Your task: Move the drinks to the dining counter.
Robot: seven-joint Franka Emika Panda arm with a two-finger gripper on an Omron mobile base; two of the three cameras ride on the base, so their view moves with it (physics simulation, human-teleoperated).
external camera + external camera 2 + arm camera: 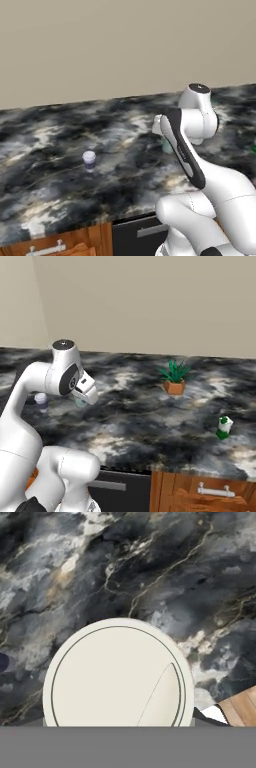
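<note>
pale green cup (118, 674) apparently between hidden fingers, base cut off

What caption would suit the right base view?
White arm over a marble counter holding a purple cup, potted plant and green bottle.

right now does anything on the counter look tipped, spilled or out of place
Nothing stands out. The purple cup stands upright with its lid on, the green bottle stands upright near the counter's front edge, and the potted plant sits level. No spill shows on the marble.
</note>
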